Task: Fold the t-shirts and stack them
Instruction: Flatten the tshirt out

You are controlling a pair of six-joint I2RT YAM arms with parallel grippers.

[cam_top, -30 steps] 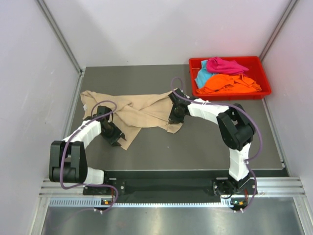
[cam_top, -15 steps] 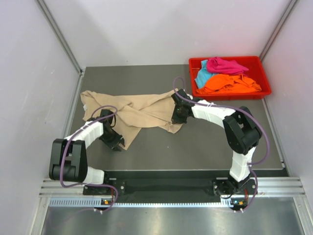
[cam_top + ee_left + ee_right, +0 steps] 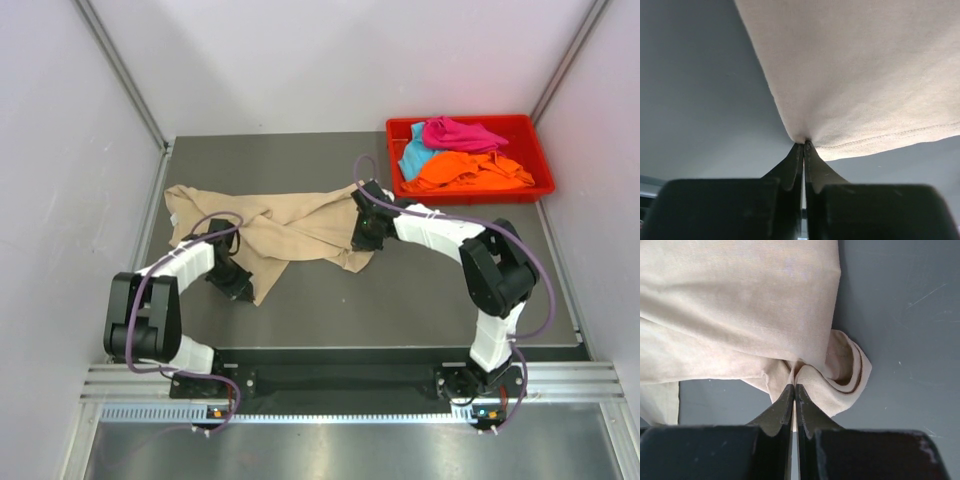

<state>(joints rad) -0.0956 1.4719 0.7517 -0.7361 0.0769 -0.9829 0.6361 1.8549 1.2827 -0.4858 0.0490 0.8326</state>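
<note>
Beige t-shirt [image 3: 285,228] lay rumpled and only partly spread on the left and middle of the dark table [image 3: 430,290]. One end sat close to the left wall, and the other reached toward the table's centre.

Left gripper [image 3: 238,285] was at the shirt's near corner. In the left wrist view its fingertips [image 3: 796,159] were closed tight on a small pinch of that corner, right where the stitched hem ended. The cloth fanned up and away from the pinch, with bare table on either side.

Right gripper [image 3: 362,240] was at the shirt's right end. The right wrist view showed its jaws likewise closed, nipping a fold of beige cloth. A rolled, curled lobe of fabric lay just to the right of the tips.

Red tray [image 3: 545,165] stood at the far right corner of the table, close to the beige shirt. It held three bunched shirts: orange t-shirt [image 3: 470,172] nearest, magenta-pink t-shirt [image 3: 460,133] behind it, and teal-blue t-shirt [image 3: 412,157] at the left side.
</note>
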